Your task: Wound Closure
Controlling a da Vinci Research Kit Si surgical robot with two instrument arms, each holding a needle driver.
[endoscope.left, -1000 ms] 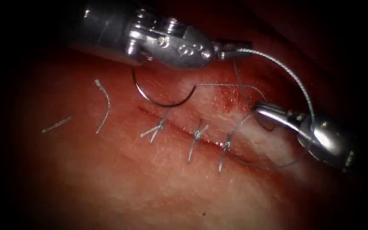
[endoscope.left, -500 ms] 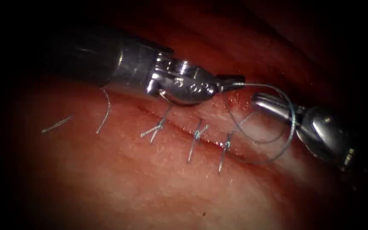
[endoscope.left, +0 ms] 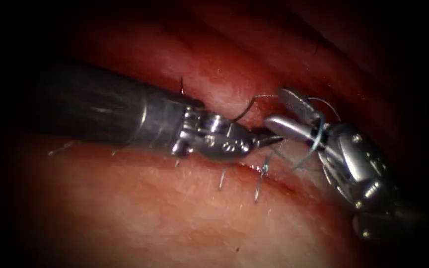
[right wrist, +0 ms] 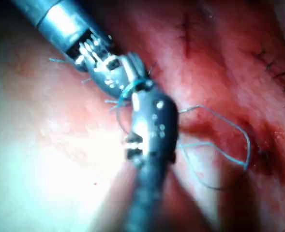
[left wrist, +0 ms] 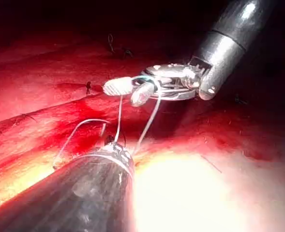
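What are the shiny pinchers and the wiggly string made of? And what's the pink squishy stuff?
The left tool and right tool look like polished metal: silvery, with bright glints. The left tool's jaws are shut on the thread; the right tool's jaws are open, with thread looped around them. The thread looks like a fine, pale, twisted strand, possibly synthetic. The tissue looks like soft, moist meat, pink and glistening.
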